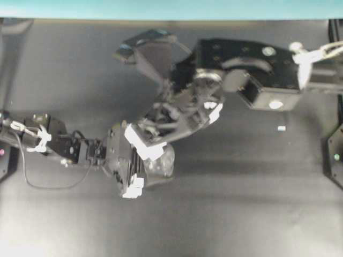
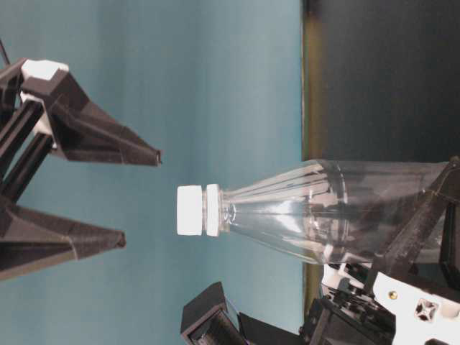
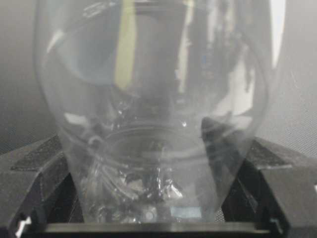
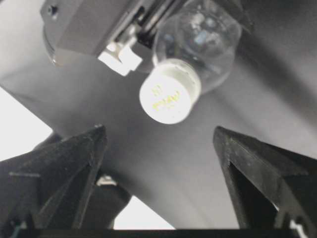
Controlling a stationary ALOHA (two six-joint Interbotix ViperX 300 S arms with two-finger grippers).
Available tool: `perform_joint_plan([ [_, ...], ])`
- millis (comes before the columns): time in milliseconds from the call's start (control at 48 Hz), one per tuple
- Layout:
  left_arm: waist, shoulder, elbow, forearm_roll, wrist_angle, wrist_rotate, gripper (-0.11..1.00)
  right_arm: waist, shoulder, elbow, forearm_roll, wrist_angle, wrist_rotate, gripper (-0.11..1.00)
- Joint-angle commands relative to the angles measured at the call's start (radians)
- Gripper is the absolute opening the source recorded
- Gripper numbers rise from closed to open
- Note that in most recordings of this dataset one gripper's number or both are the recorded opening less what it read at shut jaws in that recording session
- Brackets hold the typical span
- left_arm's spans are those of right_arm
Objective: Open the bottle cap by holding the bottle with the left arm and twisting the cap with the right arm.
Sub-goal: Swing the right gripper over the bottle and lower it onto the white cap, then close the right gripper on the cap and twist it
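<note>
**At the Cap: Misalignment and Slip Risks Before the Twist**

Nearest the right wrist camera, the right gripper [image 4: 158,144] stands with its jaws spread wide and nothing between them. The cap [image 4: 170,91] sits beyond the fingertips, apart from both, and lies toward the upper part of that view instead of centred in the gap. Judged from this, an advance along the present line could bring one finger onto the cap's side or rim before the other. That would push the neck sideways instead of gripping it.

Farther on, the bottle [image 2: 316,208] stands upright on the dark table [image 1: 257,203], near the middle of the surface and toward its left side. The left gripper [image 1: 140,170] is closed around the lower body of the bottle; the left wrist view shows the clear wall seated between both fingers.

Probable failures:

- Thin clear plastic may flex under the left fingers, letting the bottle rotate with the cap during the twist.
- A grip low on the body leaves the neck free to lean if the right gripper arrives off-centre.
- Closing short of the cap would close the fingers on air.

Beyond the bottle, a small white scrap [image 1: 281,128] lies on the table toward the right edge, clear of the work.
</note>
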Motion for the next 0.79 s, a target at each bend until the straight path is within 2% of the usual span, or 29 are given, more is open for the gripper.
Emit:
perform_joint_plan([
  [0, -0.011, -0.002, -0.002, 0.003, 0.002, -0.003, 0.81, 0.005, 0.031, -0.051, -0.006, 0.014, 0.009, 0.82],
  [313, -0.012, -0.002, -0.003, 0.002, 0.000, -0.003, 0.81, 0.011, 0.091, -0.071, -0.012, 0.043, 0.002, 0.81],
  [438, -0.011, -0.002, -0.003, 0.002, 0.000, -0.003, 0.81, 0.011, 0.094, -0.069, -0.043, 0.061, 0.000, 0.77],
  [584, -0.011, -0.002, -0.002, 0.003, 0.003, -0.003, 0.81, 0.012, 0.094, -0.067, -0.049, 0.086, -0.003, 0.67],
  [771, -0.011, -0.002, 0.000, 0.002, 0.017, -0.003, 0.81, 0.018, 0.095, -0.067, -0.049, 0.094, -0.026, 0.45],
])
